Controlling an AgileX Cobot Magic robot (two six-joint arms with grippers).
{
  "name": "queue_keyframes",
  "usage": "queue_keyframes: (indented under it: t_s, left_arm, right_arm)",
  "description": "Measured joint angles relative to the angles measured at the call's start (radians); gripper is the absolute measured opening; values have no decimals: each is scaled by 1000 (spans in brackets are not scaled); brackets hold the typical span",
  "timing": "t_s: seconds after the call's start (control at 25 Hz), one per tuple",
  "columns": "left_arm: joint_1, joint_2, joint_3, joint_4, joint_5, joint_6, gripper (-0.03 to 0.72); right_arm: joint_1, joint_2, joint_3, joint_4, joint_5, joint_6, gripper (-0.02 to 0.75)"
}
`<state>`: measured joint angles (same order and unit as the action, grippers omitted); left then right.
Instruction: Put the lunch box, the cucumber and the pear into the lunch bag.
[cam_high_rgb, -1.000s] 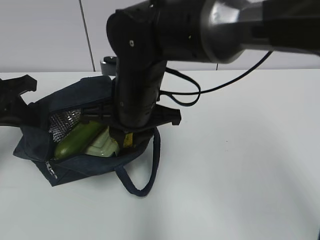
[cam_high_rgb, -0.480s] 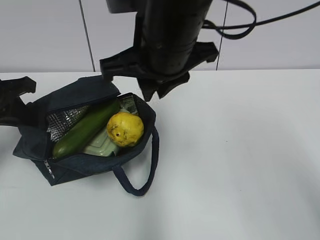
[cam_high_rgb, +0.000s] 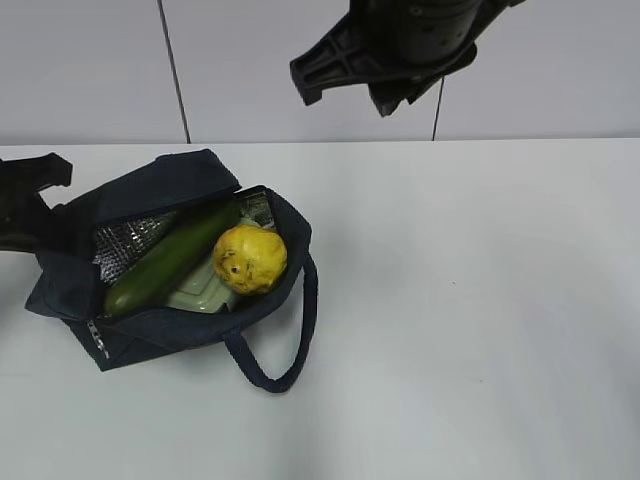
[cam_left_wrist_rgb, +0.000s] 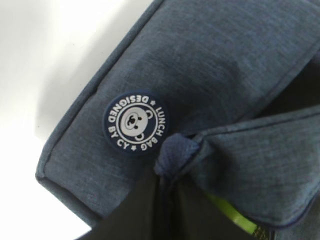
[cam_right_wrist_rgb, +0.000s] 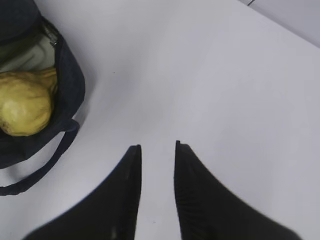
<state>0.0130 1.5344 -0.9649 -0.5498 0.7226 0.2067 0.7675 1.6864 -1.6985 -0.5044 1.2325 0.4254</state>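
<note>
Since the earlier frames we see the right arm has lifted out of the lunch bag (cam_high_rgb: 160, 270) and up to the top of the exterior view, leaving the pear (cam_high_rgb: 249, 258) inside, resting on the lunch box (cam_high_rgb: 200, 290) beside the cucumber (cam_high_rgb: 168, 258). The bag lies open on the white table (cam_high_rgb: 480, 320), its strap looping toward us. At the far left, the left gripper (cam_high_rgb: 25, 205) sits against the bag's edge. In the left wrist view we see navy fabric with a round bear badge (cam_left_wrist_rgb: 135, 122); the pincer is clenched on a fold of it. In the right wrist view, the right gripper (cam_right_wrist_rgb: 156, 150) hangs over bare table, fingers slightly parted and empty, the pear (cam_right_wrist_rgb: 22, 102) at left.
</note>
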Motion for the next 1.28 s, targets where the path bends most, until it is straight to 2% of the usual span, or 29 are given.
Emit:
queue_keyframes:
  t_s: [0.32, 0.56, 0.8, 1.12, 1.28]
  left_arm:
    - [0, 0, 0, 0, 0, 0, 5]
    - [0, 0, 0, 0, 0, 1, 5]
    - [0, 0, 0, 0, 0, 2, 5]
    - [0, 0, 0, 0, 0, 5, 5]
    - [0, 0, 0, 0, -1, 5, 5]
  right_arm:
    - [-58, -78, 25, -21, 4, 75, 191]
    - [-79, -191, 174, -23, -78, 177, 191]
    - [-85, -355, 481, -19, -342, 371, 191]
    - [-85, -369, 733, 117, -731, 449, 191]
    - [-85, -367, 773, 109, -757, 463, 192]
